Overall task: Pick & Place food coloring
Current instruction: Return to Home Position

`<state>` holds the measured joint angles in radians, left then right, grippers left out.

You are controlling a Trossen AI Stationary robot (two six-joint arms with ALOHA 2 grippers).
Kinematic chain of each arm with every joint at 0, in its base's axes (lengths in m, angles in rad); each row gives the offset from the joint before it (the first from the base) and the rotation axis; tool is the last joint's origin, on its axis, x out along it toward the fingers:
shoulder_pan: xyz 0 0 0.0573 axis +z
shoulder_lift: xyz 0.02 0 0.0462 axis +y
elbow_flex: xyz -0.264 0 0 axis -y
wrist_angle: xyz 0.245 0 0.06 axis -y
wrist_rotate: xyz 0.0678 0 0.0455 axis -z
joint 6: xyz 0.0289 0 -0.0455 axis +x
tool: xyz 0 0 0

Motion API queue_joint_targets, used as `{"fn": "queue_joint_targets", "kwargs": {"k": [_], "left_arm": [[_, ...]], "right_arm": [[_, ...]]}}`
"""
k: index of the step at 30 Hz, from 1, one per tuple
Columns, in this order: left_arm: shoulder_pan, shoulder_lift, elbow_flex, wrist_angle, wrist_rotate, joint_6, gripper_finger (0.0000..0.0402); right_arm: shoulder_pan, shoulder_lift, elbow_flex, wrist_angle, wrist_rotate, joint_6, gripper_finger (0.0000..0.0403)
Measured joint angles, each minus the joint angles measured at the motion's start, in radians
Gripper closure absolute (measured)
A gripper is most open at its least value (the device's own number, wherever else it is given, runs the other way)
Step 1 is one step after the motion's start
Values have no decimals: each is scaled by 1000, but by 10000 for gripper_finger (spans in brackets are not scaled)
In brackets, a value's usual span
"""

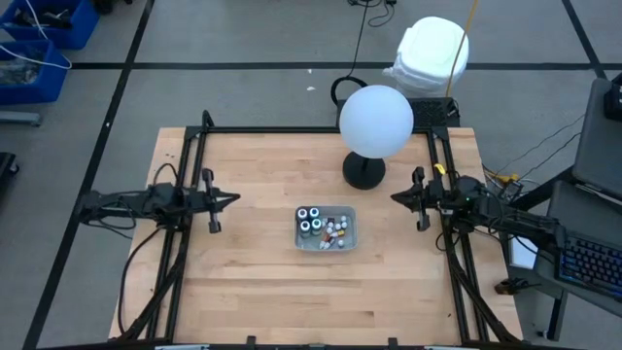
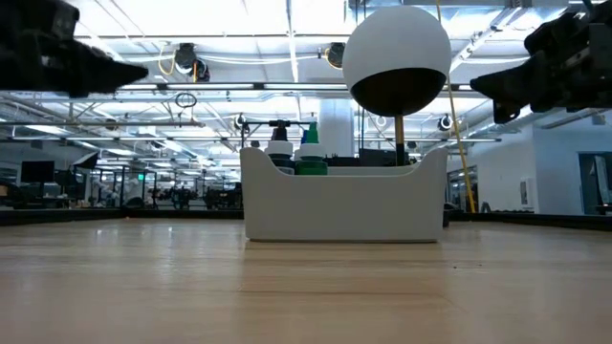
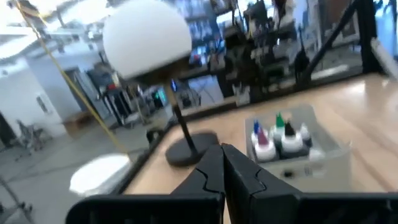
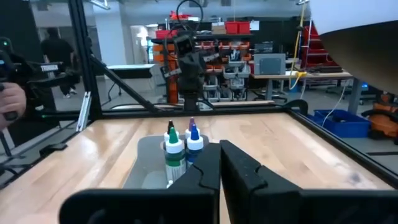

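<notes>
The food coloring bottles point(image 1: 319, 227) are sitting inside the gray bin point(image 1: 353, 229) in the middle of the bench point(image 1: 272, 292); the left end effector point(image 1: 234, 198) is hovering well left of it, pressed together; the right end effector point(image 1: 395, 197) is hovering well right, likewise pressed together.

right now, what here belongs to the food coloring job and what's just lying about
Job: food coloring bottles in the gray bin; left tool and right tool, shut, either side of the table.
Lying about: globe lamp; white bundle and blue crates off the table.
</notes>
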<state>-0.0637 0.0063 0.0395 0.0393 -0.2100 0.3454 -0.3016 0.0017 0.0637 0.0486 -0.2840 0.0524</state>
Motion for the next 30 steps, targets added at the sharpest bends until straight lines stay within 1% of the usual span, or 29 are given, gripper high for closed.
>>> {"fn": "queue_joint_targets", "kwargs": {"k": [5,8,15,18,24,30], "left_arm": [[31,0,2,-74,4,-40,401],[54,11,2,-78,39,-52,401],[102,18,0,-79,85,-101,401],[114,38,-2,-76,106,-93,396],[117,100,-3,-77,102,-113,388],[117,136,-6,-57,105,-122,397]], "right_arm": [[2,0,-6,-16,-5,-8,403],[2,2,-47,-1,-2,-6,403],[2,44,-47,11,-1,-37,403],[2,54,-47,13,-2,-22,403],[2,60,-48,14,-5,36,403],[2,60,-49,17,-5,40,403]]}}
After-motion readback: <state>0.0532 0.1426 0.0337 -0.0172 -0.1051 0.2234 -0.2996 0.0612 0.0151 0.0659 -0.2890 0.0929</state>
